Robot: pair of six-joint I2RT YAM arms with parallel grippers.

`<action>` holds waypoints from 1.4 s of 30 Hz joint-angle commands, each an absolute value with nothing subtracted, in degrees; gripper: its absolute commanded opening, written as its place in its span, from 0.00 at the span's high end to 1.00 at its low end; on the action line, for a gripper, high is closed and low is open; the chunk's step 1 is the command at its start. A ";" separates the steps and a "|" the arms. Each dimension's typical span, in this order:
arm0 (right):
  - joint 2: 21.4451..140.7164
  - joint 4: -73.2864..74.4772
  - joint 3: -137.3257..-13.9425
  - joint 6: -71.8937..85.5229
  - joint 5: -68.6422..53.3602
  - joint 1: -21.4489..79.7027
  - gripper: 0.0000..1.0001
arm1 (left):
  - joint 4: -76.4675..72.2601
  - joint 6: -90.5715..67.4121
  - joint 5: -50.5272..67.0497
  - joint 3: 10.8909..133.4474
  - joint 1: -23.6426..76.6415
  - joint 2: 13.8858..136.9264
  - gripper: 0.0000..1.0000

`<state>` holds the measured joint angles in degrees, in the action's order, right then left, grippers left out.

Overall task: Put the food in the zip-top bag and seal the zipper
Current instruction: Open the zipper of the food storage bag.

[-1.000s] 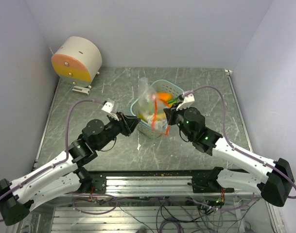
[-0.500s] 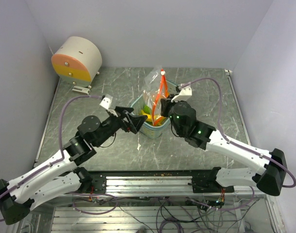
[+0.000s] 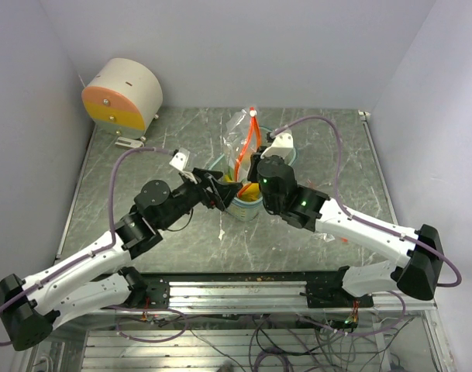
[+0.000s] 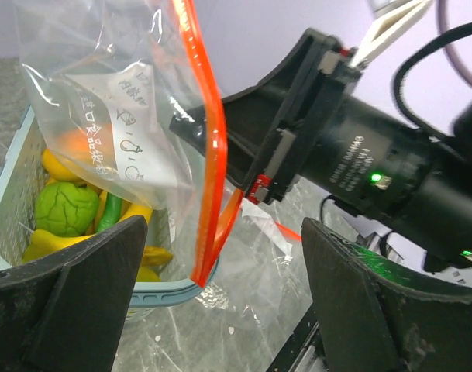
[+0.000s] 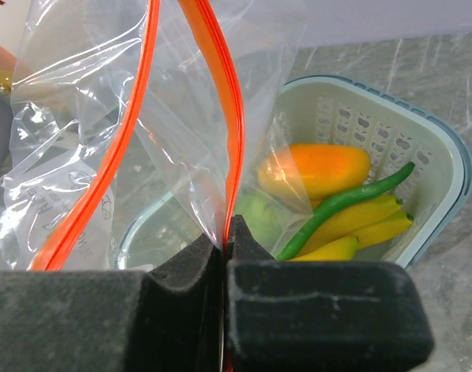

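Note:
My right gripper is shut on the red-orange zipper of the clear zip-top bag and holds the bag up above the pale teal basket. In the top view the bag stands upright over the basket, with my right gripper at its right edge. The food lies in the basket: mango, green pepper, banana and round green fruit. My left gripper is open and empty, with the bag's lower corner hanging between its fingers.
A round cream device with an orange-yellow face stands at the back left of the table. A small white scrap lies on the table in front of the basket. Walls close the table at the back and both sides.
My right gripper has lifted the bag from over the basket and moved left, so the bag now stands upright. My left gripper has moved closer to the basket and bag.

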<state>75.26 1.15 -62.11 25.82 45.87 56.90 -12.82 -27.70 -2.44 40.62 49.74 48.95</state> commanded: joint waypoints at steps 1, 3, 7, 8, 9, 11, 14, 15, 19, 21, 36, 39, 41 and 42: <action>75.52 1.66 -64.22 26.51 47.43 58.52 1.00 | -14.22 -28.24 -4.99 41.92 50.01 51.83 0.11; 75.47 1.94 -64.41 26.42 47.60 59.11 1.00 | -13.90 -28.59 -6.51 42.30 50.06 53.01 0.14; 75.67 2.71 -64.84 26.37 48.07 59.90 1.00 | -13.26 -29.98 -9.10 43.14 50.08 54.95 0.17; 75.70 2.72 -64.74 26.46 48.09 60.10 1.00 | -12.81 -30.17 -9.68 43.58 50.05 55.59 0.18; 75.68 2.72 -64.76 26.52 48.08 60.23 1.00 | -12.27 -30.30 -10.09 44.04 50.06 56.06 0.20; 75.67 2.88 -64.75 26.56 48.13 60.66 1.00 | -10.86 -30.45 -11.44 44.88 50.22 56.71 0.24; 75.50 3.39 -64.89 26.57 48.12 61.41 1.00 | -8.39 -30.40 -16.41 45.92 50.51 57.42 0.28; 75.45 3.61 -64.97 26.57 48.10 61.57 1.00 | -7.68 -30.41 -18.29 46.26 50.65 57.74 0.28; 75.75 4.46 -65.21 27.28 48.32 62.63 1.00 | -5.55 -30.50 -25.57 48.01 51.12 59.51 0.31; 75.64 4.85 -65.04 27.89 48.41 63.12 1.00 | -4.80 -30.63 -28.13 48.90 51.46 60.55 0.32; 67.73 9.91 -63.26 31.13 54.30 63.71 1.00 | 9.93 -21.92 -39.61 56.72 52.53 54.64 0.93; 64.70 10.96 -62.68 35.67 55.04 63.39 1.00 | 17.85 -20.38 -43.01 60.16 52.47 51.46 0.93; 61.84 6.29 -60.60 35.12 50.53 63.22 1.00 | 23.25 -19.83 -45.86 62.16 52.49 49.22 0.93; 60.78 2.85 -59.47 34.16 46.98 63.22 1.00 | 25.37 -19.61 -47.14 63.01 52.52 47.99 0.93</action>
